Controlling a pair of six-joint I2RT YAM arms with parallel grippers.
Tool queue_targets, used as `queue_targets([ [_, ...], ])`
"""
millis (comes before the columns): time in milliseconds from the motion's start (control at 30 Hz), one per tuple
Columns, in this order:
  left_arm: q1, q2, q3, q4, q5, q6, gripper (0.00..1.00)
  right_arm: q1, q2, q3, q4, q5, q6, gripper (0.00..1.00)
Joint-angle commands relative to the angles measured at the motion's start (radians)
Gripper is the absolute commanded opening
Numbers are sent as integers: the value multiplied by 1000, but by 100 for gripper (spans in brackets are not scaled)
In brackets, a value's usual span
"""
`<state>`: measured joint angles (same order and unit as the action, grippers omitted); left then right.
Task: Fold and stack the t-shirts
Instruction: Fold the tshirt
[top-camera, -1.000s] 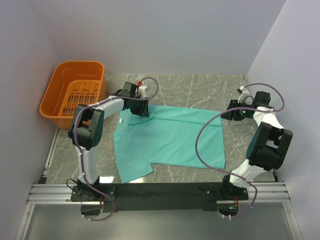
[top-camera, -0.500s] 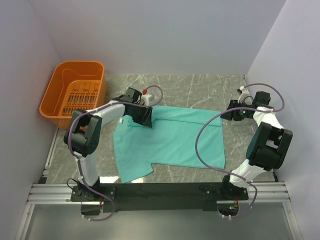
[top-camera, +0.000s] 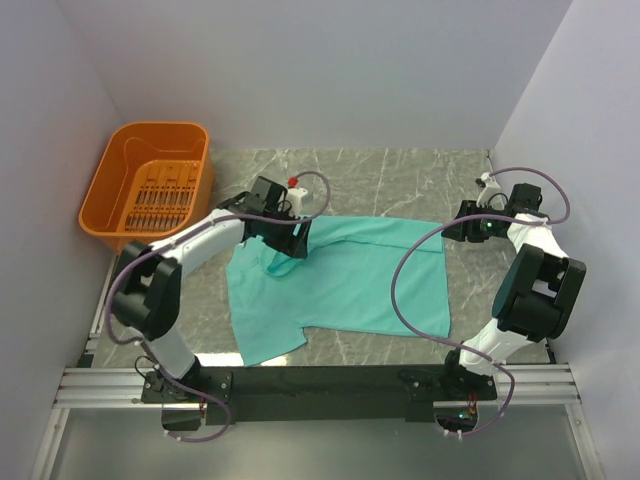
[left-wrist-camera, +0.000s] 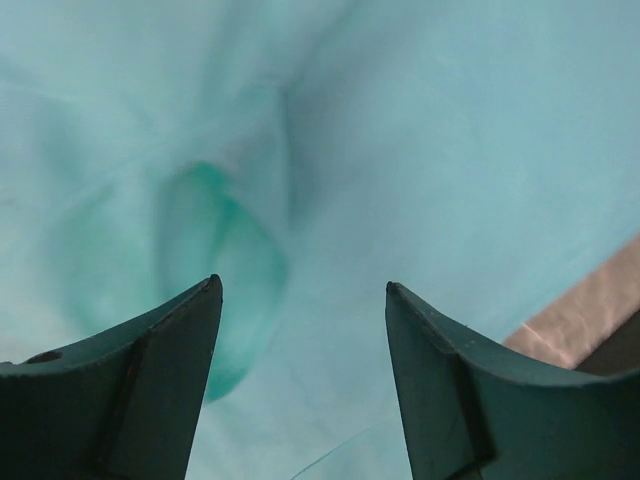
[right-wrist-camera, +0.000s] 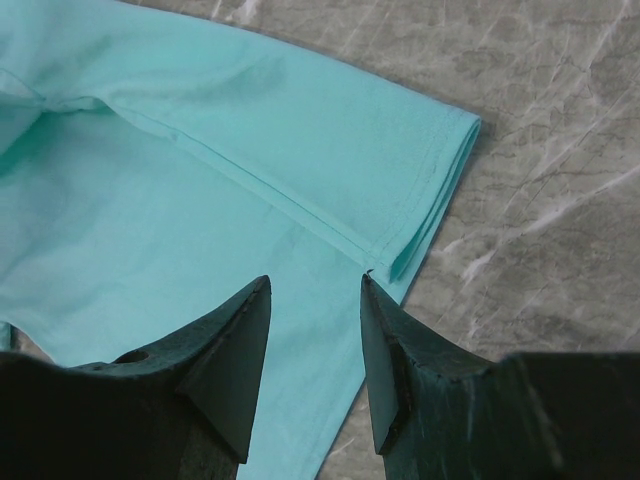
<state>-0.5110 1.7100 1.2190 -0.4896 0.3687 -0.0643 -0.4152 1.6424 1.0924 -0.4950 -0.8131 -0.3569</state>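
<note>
The teal-green t-shirt (top-camera: 350, 285) lies spread on the marble table, its far left edge bunched into a small fold (top-camera: 278, 262). My left gripper (top-camera: 292, 244) hovers over that bunched part. In the left wrist view the left gripper (left-wrist-camera: 300, 285) is open, with rumpled shirt cloth (left-wrist-camera: 400, 150) below and nothing between the fingers. My right gripper (top-camera: 459, 228) sits at the shirt's far right corner. In the right wrist view the right gripper (right-wrist-camera: 315, 278) is open just above the shirt's hemmed corner (right-wrist-camera: 420, 190), which is folded over onto the shirt.
An orange slotted basket (top-camera: 110, 185) stands at the far left, beside the left wall. Bare marble table (top-camera: 400, 175) runs behind the shirt up to the back wall. The right wall stands close behind the right arm. A metal rail (top-camera: 320, 385) holds both bases along the near edge.
My left gripper moved up and nearer, pulling the shirt's far left edge inward into a bunch, and its jaws have spread wider. The right arm has not moved.
</note>
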Motion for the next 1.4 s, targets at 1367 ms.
queue_targets([
  [1367,245,-144,-104,327,-111,-394,64,1,48,98,-25,58,12,48],
])
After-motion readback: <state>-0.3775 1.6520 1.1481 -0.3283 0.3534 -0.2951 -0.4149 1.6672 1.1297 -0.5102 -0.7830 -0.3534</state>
